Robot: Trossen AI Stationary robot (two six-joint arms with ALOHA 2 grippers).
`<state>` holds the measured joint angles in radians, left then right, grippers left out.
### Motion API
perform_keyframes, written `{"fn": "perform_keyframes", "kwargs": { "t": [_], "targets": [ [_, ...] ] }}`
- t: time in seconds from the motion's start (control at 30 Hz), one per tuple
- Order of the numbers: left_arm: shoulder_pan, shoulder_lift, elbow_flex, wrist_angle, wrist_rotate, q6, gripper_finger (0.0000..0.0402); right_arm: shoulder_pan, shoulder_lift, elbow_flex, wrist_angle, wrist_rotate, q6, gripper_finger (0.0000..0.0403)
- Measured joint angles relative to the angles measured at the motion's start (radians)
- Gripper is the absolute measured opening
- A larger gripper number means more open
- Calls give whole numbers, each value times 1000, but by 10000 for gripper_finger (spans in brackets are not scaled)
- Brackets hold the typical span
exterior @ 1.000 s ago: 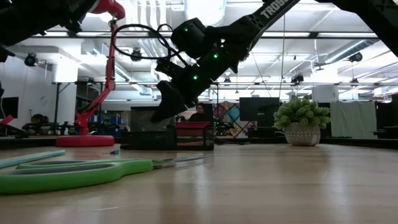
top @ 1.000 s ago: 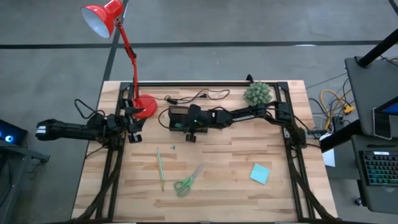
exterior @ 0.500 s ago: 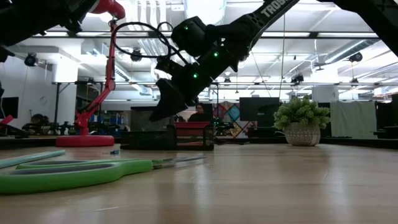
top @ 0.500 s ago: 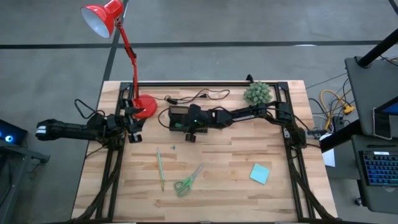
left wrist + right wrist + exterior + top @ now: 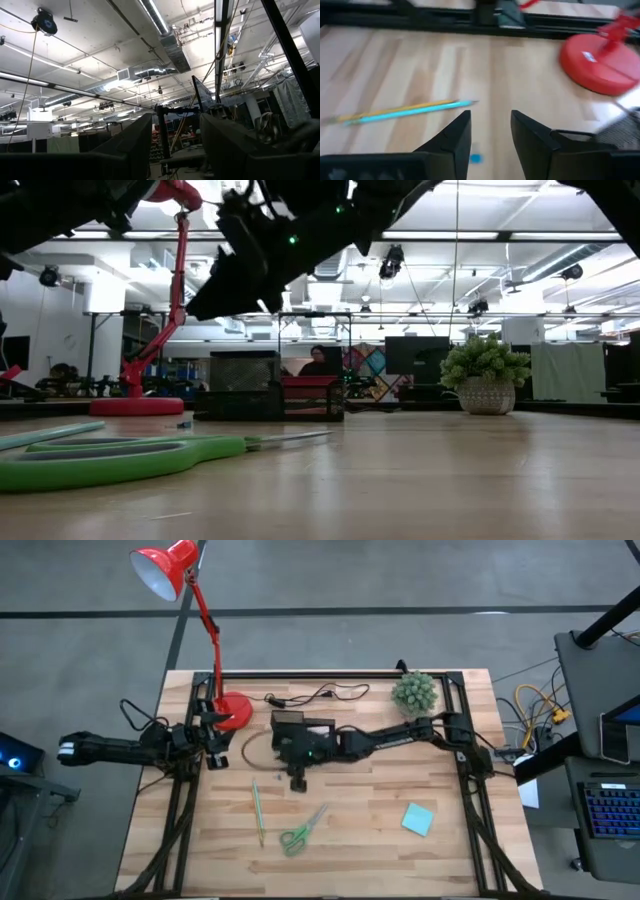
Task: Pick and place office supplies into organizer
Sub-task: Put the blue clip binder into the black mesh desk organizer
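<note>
Right gripper (image 5: 297, 781) is hanging over the table just in front of the small black mesh organizer box (image 5: 290, 723), fingers spread apart with nothing between them. From its wrist camera you can see a tiny blue piece (image 5: 476, 158) on the wood right by the two dark fingertips (image 5: 459, 131), and a little further out two thin pencils, one teal and one yellow, lying flat. Past the pencils, the green-handled scissors (image 5: 301, 831) sit on the light wooden table (image 5: 380, 860), and the teal square sticky-note pad (image 5: 418, 819) is well apart toward the right side. The red lamp's round base (image 5: 234, 712) is just left of the organizer. Left gripper (image 5: 214, 732) sits parked by that lamp base, fingers apart and empty.
</note>
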<state>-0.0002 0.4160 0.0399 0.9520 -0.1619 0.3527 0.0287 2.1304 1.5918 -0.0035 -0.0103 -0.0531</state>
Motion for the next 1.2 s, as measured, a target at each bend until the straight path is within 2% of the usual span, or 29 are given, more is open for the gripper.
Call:
{"fn": "perform_keyframes", "kwargs": {
  "t": [0.17, 0.33, 0.53, 0.63, 0.87, 1.2],
  "targets": [
    [0, 0, 0, 1, 0, 0, 155, 60, 47, 0, 16, 0, -57, 135],
    [0, 0, 0, 2, 0, 0, 155, 64, 124, 31, 14, 2, -57, 161],
    [0, 0, 0, 1, 0, 0, 155, 52, 231, 147, -45, 3, -60, 199],
    [0, 0, 0, 1, 0, 0, 155, 44, 270, 220, -150, 3, -61, 209],
    [0, 0, 0, 0, 0, 0, 155, 15, 335, 364, -389, 10, -49, 216],
    [0, 0, 0, 0, 0, 0, 155, 4, 344, 367, -388, 7, -23, 215]
  ]
}}
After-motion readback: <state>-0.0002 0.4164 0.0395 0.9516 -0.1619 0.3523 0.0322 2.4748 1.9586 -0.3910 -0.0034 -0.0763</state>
